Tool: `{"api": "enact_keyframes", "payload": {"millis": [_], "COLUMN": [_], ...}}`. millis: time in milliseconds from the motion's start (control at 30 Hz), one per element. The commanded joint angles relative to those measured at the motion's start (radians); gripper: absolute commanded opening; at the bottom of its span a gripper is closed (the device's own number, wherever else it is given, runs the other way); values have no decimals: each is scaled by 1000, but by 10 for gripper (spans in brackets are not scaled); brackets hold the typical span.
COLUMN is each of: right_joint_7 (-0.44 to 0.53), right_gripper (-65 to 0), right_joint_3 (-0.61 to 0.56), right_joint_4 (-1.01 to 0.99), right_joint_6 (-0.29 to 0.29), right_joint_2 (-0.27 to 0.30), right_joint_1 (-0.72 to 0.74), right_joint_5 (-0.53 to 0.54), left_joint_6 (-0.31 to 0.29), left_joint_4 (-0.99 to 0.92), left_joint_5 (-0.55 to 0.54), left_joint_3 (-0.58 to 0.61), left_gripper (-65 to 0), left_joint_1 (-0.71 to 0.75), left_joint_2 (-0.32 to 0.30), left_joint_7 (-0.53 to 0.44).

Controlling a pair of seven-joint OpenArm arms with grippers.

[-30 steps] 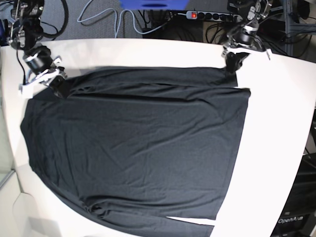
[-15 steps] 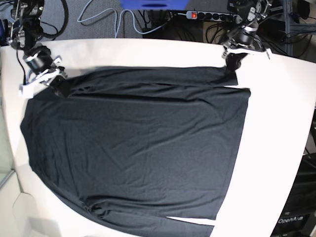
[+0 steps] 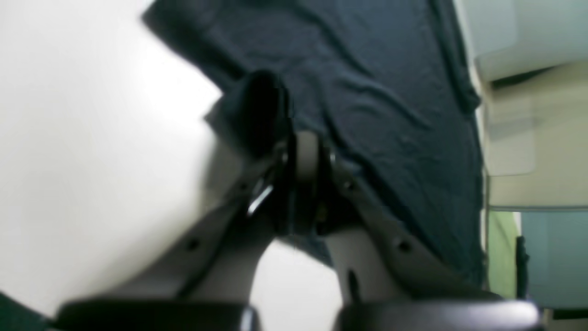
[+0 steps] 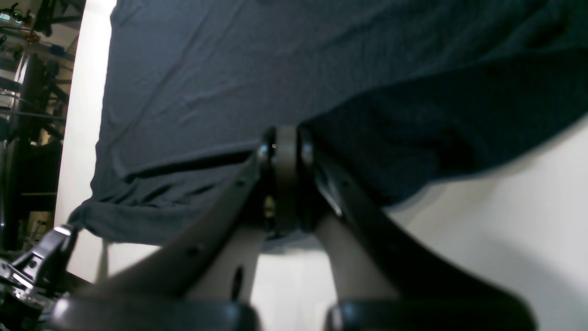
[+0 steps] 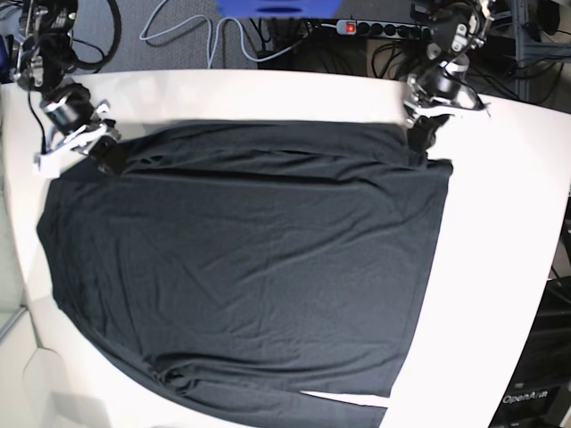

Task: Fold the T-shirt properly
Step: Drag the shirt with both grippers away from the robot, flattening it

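On the white table (image 5: 500, 223), with the T-shirt (image 5: 250, 267) spread flat and its far edge pinched in the closed left gripper (image 5: 425, 120) and right gripper (image 5: 100, 150): lift both corners level, keep the cloth taut, carry together toward the near hem.

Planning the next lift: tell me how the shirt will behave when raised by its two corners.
Likely floppy: the shirt lies flat with soft wrinkles and bunches at the left gripper. Probably light, sagging between it and the right gripper. It might slip, being thin cloth held only at its edges.
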Motion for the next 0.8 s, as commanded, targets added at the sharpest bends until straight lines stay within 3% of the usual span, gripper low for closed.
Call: {"api": "enact_keyframes", "payload": {"millis": [0, 333, 533, 767], "right_joint_7": [17, 17, 14, -25], "right_gripper": [-637, -637, -637, -637], "right_joint_3": [5, 5, 2, 5], "right_joint_4": [20, 43, 69, 63], "right_joint_6": [-5, -6, -51, -52], "right_joint_2": [14, 17, 28, 29], "right_joint_1": [5, 41, 81, 130], "right_joint_5": [22, 22, 22, 22], "left_joint_6": [-13, -11, -11, -11], "left_joint_4": [21, 30, 30, 30], "left_joint_5": [-2, -38, -66, -66], "left_joint_3": [-3, -51, -91, -138], "left_gripper": [-634, -634, -634, -634], "left_joint_1": [1, -20, -46, -96], "left_joint_2": [-7, -6, -9, 3], "left_joint_7": [-16, -13, -8, 96]}}
